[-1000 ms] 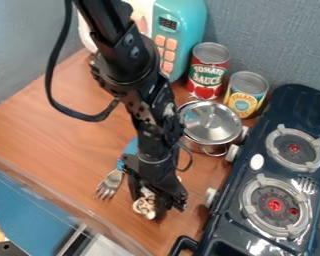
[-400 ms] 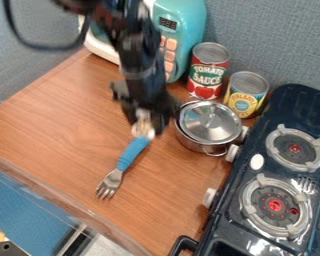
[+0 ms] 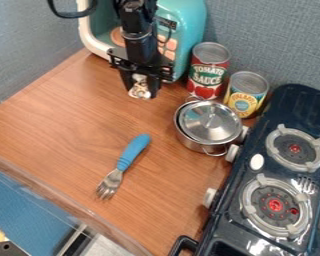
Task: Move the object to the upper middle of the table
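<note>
Wood-grain table, blue-handled fork, lidded metal pot, red can, yellow can, teal microwave, dark stove

From where I'm standing, this is a toy kitchen set up on a wood-look tabletop. A teal play microwave stands at the back near a tomato sauce can and a yellow-labelled can, with a small lidded metal pot just beside them. To the right sits a dark toy stove with two grated burners, and a blue-handled fork lies on the wood.
</note>
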`<state>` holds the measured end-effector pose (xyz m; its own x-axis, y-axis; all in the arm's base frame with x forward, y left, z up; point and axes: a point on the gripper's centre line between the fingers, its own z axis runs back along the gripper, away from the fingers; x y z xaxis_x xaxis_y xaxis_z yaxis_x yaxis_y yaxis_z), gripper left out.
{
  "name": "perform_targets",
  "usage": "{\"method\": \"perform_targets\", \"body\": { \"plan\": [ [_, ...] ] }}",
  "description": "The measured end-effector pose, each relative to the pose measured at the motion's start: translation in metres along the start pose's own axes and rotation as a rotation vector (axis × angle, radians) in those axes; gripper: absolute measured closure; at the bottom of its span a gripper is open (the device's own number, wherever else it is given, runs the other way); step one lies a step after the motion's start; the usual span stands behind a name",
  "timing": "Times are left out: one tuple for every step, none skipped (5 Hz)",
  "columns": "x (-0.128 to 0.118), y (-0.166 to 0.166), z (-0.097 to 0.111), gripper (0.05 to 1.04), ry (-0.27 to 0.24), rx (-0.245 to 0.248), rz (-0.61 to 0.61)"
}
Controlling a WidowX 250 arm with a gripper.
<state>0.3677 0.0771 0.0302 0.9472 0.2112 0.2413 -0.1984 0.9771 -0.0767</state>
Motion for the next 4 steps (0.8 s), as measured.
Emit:
{"method": "perform_targets", "body": {
  "plan": [
    [0.01,0.012,-0.021,0.526,0.042,0.019,0.018],
    [0.02,0.016,-0.035,0.526,0.045,0.025,0.022],
    [0.019,0.018,-0.056,0.526,0.081,0.032,0.026],
    [0.027,0.01,-0.068,0.528,0.123,0.043,-0.01]
  ]
}}
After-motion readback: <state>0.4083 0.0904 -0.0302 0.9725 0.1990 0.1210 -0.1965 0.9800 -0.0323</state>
